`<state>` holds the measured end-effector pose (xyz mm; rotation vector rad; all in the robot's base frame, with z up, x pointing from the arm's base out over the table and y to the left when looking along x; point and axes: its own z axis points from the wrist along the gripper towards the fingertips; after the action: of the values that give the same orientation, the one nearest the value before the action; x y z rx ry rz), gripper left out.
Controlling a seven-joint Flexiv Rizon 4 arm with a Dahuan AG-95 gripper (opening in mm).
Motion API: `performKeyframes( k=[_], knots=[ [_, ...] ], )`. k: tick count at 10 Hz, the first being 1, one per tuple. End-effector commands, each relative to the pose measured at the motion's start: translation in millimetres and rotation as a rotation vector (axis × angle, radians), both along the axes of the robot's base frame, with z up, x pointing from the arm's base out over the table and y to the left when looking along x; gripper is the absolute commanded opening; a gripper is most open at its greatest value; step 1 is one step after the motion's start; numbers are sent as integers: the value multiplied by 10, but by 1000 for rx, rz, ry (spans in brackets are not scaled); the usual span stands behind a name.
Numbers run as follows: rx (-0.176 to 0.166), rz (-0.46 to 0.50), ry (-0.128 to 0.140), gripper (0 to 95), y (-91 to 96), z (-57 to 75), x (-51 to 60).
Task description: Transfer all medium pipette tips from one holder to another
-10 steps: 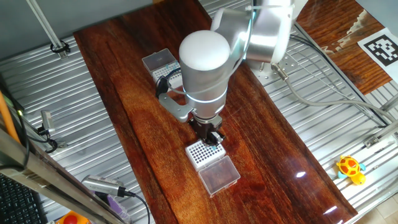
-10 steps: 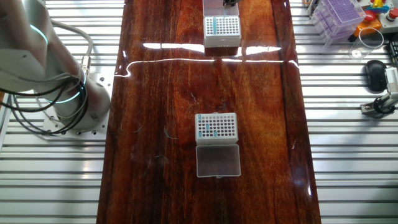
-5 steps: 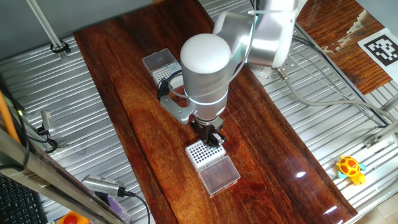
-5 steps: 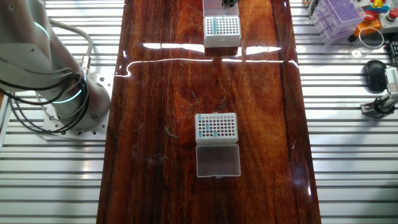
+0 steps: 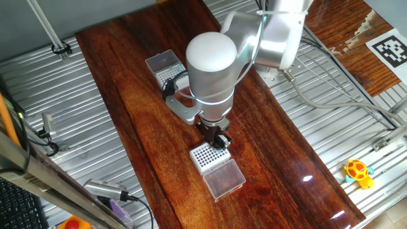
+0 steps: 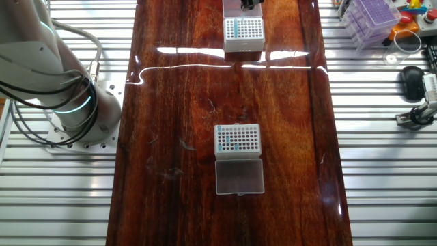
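My gripper [image 5: 218,141] hangs low over the far right corner of a white tip rack [image 5: 204,156], whose clear lid [image 5: 224,179] lies open beside it. A few teal medium pipette tips [image 5: 220,152] show right under the fingertips. The dark fingers stand close together, and whether they hold a tip is hidden. In the other fixed view this rack [image 6: 244,31] has a column of teal tips [image 6: 233,29], and only the gripper's tip [image 6: 250,3] shows at the top edge. A second rack [image 6: 237,139] at mid-table holds several teal tips [image 6: 229,142]; it also appears behind the arm [image 5: 168,71].
The arm's base [image 6: 72,102] stands on the metal slats beside the wooden table [image 6: 184,89]. A purple tip box [image 6: 372,17], a mouse [image 6: 411,80] and a yellow toy [image 5: 358,172] lie off the table. Cables [image 5: 331,95] run across the slats.
The arm's upper body has shifted slightly to the right. The gripper stays over the same corner of the rack, with no visible change in the tips.
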<state>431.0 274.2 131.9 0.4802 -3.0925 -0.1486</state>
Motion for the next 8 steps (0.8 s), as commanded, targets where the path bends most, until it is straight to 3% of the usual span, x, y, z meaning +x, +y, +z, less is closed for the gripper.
performKeyframes(
  k=[1,8],
  knots=[
    [-1,-2,1,0,14,-11,-11],
    [1,2,0,0,24,-53,-47]
  ],
)
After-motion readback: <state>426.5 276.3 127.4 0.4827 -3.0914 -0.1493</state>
